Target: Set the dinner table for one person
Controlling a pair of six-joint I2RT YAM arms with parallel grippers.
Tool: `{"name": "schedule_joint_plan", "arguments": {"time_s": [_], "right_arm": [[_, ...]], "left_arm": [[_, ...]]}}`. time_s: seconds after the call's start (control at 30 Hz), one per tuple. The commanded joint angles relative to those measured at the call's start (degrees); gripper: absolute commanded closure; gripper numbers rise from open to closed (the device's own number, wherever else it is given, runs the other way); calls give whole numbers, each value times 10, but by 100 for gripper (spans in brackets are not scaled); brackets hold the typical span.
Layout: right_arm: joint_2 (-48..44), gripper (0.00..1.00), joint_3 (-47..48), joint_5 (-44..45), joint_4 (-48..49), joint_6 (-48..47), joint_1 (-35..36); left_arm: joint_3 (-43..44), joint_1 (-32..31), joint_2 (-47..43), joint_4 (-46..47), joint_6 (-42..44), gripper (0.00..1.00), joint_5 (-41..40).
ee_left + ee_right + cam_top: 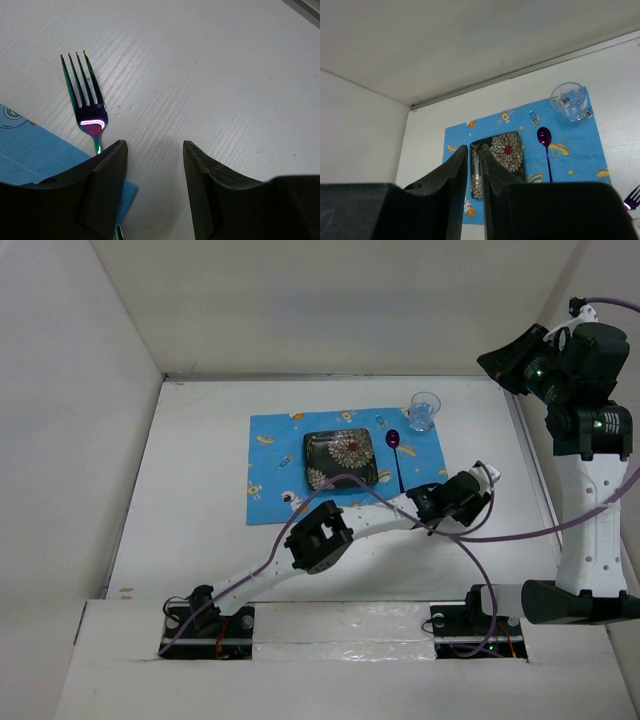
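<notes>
Looking down from above, we see the dinner table (200, 490) as a broad white surface walled in white, and it fills most of the view beyond the arm bases. A blue cloth (275, 455) printed with small figures lies on it, toward the far side. On the cloth sits a dark square plate (340, 458) with a flower pattern. Just to its right lies a purple spoon (395, 455), bowl toward the far wall. A clear glass (424, 412) stands at the cloth's far right corner.

Our left arm stretches across the table to the cloth's near right corner, and the left gripper (154, 145) hangs low over bare table there. Its jaws are partly open with nothing between them. An iridescent fork (87, 100) lies flat beside it. The tines rest on the white surface, while the handle crosses the corner of the cloth and runs out of sight behind the gripper's left finger. We cannot tell whether that finger touches the handle.

Our right arm is raised high at the right side of the table. From its wrist camera, the right gripper (473, 150) has its jaws drawn almost together, with only a thin slit between them, and it grasps nothing. Far below it we see the cloth, plate, spoon and glass.
</notes>
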Motion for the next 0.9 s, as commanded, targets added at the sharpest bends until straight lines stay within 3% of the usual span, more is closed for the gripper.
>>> {"name": "schedule_joint_plan", "arguments": {"time_s": [0.0, 0.53, 0.87], "right_arm": [[7, 78, 25, -6, 11, -11, 10], [8, 78, 19, 1, 4, -16, 21], [14, 78, 32, 2, -1, -13, 21]], "left_arm": [[4, -8, -83, 35, 22, 54, -20], [13, 11, -52, 47, -2, 53, -70], [20, 23, -11, 27, -9, 53, -20]]}}
